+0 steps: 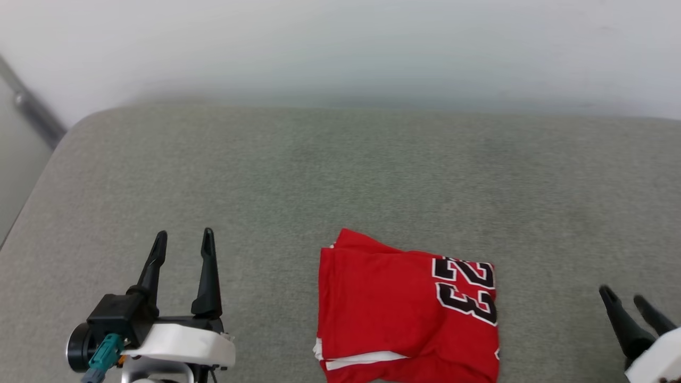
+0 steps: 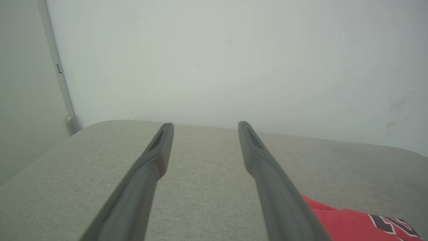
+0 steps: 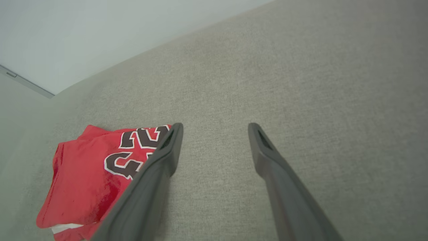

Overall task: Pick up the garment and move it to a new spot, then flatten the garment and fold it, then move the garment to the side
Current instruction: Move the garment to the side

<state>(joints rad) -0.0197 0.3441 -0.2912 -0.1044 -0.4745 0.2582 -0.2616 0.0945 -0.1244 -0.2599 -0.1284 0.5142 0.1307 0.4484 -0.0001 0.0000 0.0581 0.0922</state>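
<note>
Where the garment [image 1: 393, 308] lies, grey cushion [image 1: 372, 175] surrounds it.

right gripper [image 3: 215, 126]: fingers spread wide, nothing between em | garment [image 3: 87, 174]: folded up, left of the left finger, partly hidden behind it | grey fabric surface [image 3: 317, 83]: under and ahead of both fingers

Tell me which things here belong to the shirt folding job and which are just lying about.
Job: red jersey, lying folded; left gripper, open; right gripper, open.
Not the job: grey padded surface under the jersey; white wall; metal rail at far left.
</note>
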